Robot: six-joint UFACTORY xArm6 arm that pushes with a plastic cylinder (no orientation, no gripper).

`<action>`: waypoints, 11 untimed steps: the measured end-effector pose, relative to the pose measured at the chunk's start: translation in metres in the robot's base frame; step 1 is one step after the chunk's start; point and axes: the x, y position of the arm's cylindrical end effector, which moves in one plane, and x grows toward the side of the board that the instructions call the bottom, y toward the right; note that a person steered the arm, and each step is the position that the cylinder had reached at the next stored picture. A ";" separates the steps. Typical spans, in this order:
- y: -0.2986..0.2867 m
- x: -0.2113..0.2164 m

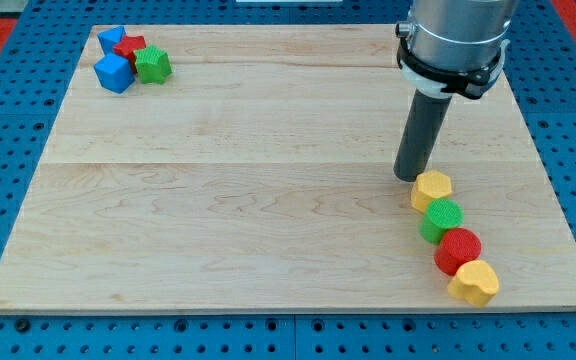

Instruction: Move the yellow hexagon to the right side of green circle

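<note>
The arm carries no pincer, only a dark rod, so there is nothing to stand apart or clamp. The rod's lower end, the tip (pixel 409 176), rests on the wooden worktop (pixel 268 180) just to the upper left of the yellow hexagon (pixel 432 189), touching it or very nearly so.

The yellow hexagon heads a short chain of four blocks running down toward the view's bottom right. The green circle (pixel 441 219) sits directly below it and seems to touch it. Below the green circle comes a red circle (pixel 458 249), and below that a yellow heart (pixel 474 283) near the worktop's lower edge.

The task asks for the yellow hexagon on the green circle's right side; at present it lies above and slightly left of the green circle, so the move is not yet done. The tip's place on the hexagon's upper left looks chosen for a push rightward and downward, round the green circle. The risk is that such a push drives the hexagon into the green circle and shifts the whole chain.

Far from the green circle, at the view's top left, two blue blocks (pixel 114 72), a red block (pixel 131 47) and a green star (pixel 153 65) cluster together, out of play.
</note>
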 end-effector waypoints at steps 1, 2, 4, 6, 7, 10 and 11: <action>-0.017 0.000; -0.042 0.000; -0.043 0.017; -0.008 0.017; 0.019 0.017; 0.037 0.019; 0.039 0.025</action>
